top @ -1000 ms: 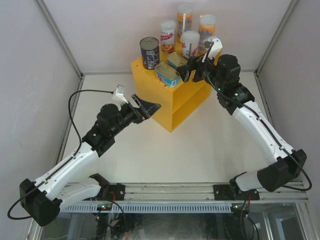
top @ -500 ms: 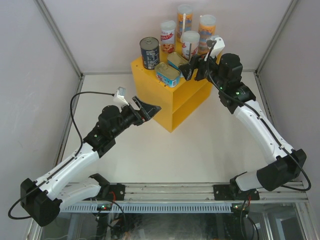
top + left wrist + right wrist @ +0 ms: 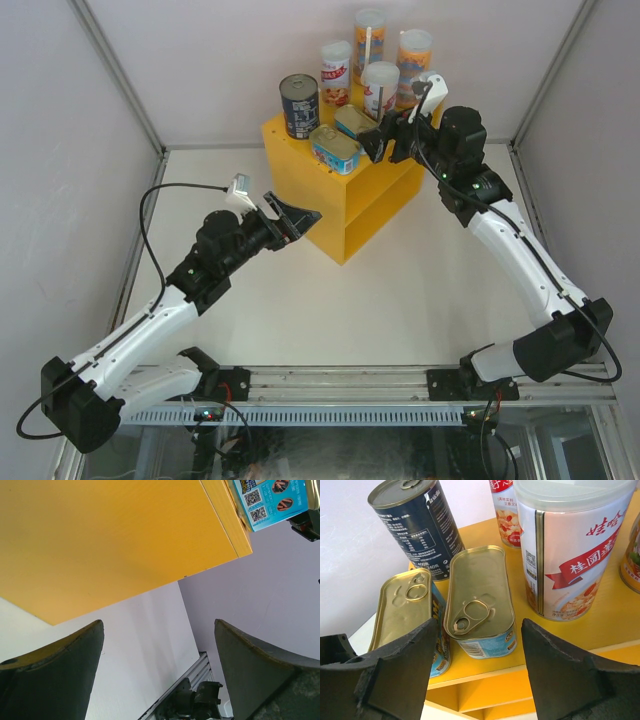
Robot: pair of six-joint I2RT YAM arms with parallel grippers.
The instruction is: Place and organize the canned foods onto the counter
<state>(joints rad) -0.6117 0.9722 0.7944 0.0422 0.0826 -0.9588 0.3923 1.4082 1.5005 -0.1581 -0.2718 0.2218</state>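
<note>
The yellow counter (image 3: pixel 345 205) stands at the back middle of the table. On its top stand a dark round tin (image 3: pixel 299 105), two flat gold-topped tins (image 3: pixel 334 149) (image 3: pixel 355 121) and four tall slim cylinders (image 3: pixel 336 72) (image 3: pixel 369 40) (image 3: pixel 381 88) (image 3: pixel 414 60). My right gripper (image 3: pixel 385 145) is open and empty, just in front of the farther-right flat tin (image 3: pixel 480 597); the other flat tin (image 3: pixel 405 605), the dark tin (image 3: pixel 417 522) and a tall cylinder (image 3: pixel 570 555) show behind. My left gripper (image 3: pixel 300 222) is open and empty beside the counter's left front face (image 3: pixel 100 540).
White table surface (image 3: pixel 400 290) lies in front of the counter. Grey walls close in the back and both sides. A metal rail (image 3: pixel 330 385) with the arm bases runs along the near edge. The counter's inner shelf (image 3: pixel 520 690) shows below its top.
My right gripper has shifted slightly at the counter's top edge. My left arm has barely moved. The cans stand as before.
</note>
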